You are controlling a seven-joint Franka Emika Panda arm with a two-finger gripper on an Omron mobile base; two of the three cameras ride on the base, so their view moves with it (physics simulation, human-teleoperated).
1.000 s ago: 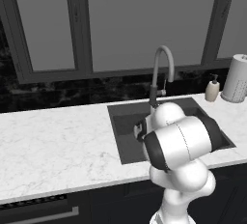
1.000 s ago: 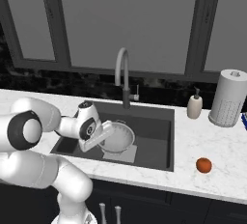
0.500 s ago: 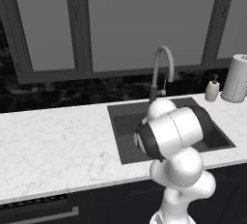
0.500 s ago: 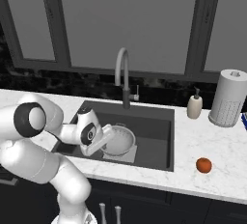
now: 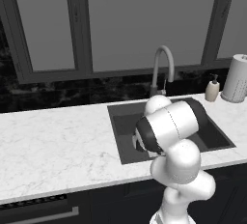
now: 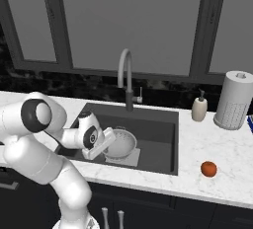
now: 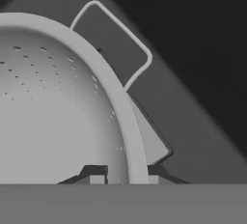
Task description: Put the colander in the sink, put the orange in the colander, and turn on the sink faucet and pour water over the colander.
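The silver colander [image 6: 122,143] sits low in the dark sink [image 6: 159,133], over the lighter square at its bottom. My gripper [image 6: 109,142] is shut on the colander's left rim. In the hand view the rim [image 7: 112,89] runs down between my gripper's [image 7: 126,177] two fingertips, and a loop handle [image 7: 114,38] shows beyond it. The orange [image 6: 208,169] lies on the counter to the right of the sink, far from the gripper. The sink faucet [image 6: 126,77] arches over the back of the basin, and no water shows. My arm hides most of the sink [image 5: 123,121] in the left base view.
A beige soap dispenser [image 6: 199,108] and a white paper towel roll [image 6: 233,99] stand at the back right of the counter. White marble counter [image 5: 53,143] stretches to the left of the sink. Dark windows rise behind the faucet [image 5: 162,68].
The gripper and the colander have sunk a little lower into the basin. The arm's elbow has risen slightly, still to the left of the sink in the right base view.
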